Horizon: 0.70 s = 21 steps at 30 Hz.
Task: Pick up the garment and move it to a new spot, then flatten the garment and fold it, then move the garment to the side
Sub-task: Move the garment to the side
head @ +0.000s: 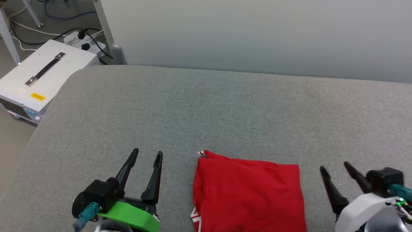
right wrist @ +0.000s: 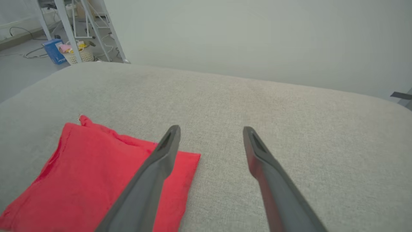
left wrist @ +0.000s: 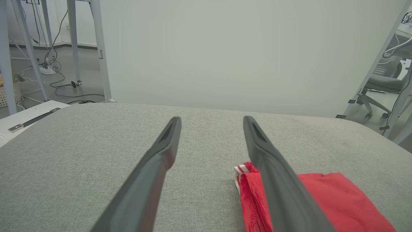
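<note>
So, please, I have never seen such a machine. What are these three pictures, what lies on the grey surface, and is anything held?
It is a robot with two arms. One picture comes from its head, looking down; the other two come from cameras on each wrist, looking along that arm's two dark fingers. On the grey padded surface lies a folded red garment with striped trim. The left gripper and right gripper stand open on either side of it, holding nothing. A white box stands beside the surface.
</note>
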Available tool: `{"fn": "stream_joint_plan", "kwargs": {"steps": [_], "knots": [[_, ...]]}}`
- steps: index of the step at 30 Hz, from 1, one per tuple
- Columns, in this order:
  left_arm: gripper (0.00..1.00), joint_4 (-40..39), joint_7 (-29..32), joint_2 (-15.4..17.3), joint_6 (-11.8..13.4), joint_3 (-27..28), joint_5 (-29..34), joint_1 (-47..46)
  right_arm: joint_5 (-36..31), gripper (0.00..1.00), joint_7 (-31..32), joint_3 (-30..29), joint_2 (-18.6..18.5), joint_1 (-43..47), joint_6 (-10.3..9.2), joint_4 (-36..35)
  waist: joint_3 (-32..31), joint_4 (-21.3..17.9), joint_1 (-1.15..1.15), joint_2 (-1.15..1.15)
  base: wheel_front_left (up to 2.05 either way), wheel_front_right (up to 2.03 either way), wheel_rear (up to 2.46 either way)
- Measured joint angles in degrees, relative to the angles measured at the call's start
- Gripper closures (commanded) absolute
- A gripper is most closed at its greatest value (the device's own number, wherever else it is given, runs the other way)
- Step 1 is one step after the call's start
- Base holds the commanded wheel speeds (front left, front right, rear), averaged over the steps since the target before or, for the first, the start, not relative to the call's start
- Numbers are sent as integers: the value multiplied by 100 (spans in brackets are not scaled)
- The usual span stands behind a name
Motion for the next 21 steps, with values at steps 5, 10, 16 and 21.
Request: {"fn": "stream_joint_plan", "kwargs": {"steps": [5, 10, 16, 21], "knots": [[0, 13, 0, 5, 0, -11, -31, -5, 520, 0, 2052, 207, -112, -130, 0, -223, 69, 30, 0, 0, 0, 0, 0], [0, 33, 0, 3, 0, -126, -41, -27, 680, 0, 3419, 45, 230, -320, -1, -187, 210, 106, 0, 0, 0, 0, 0], [0, 76, 1, 5, 0, -260, -41, -157, 376, 0, 4300, -55, 505, -590, -1, 242, 429, 283, 0, 0, 0, 0, 0], [0, 99, 1, 13, 0, -343, -42, -297, 233, 0, 4507, -137, 671, -717, -1, 662, 598, 471, 0, 0, 0, 0, 0]]}}
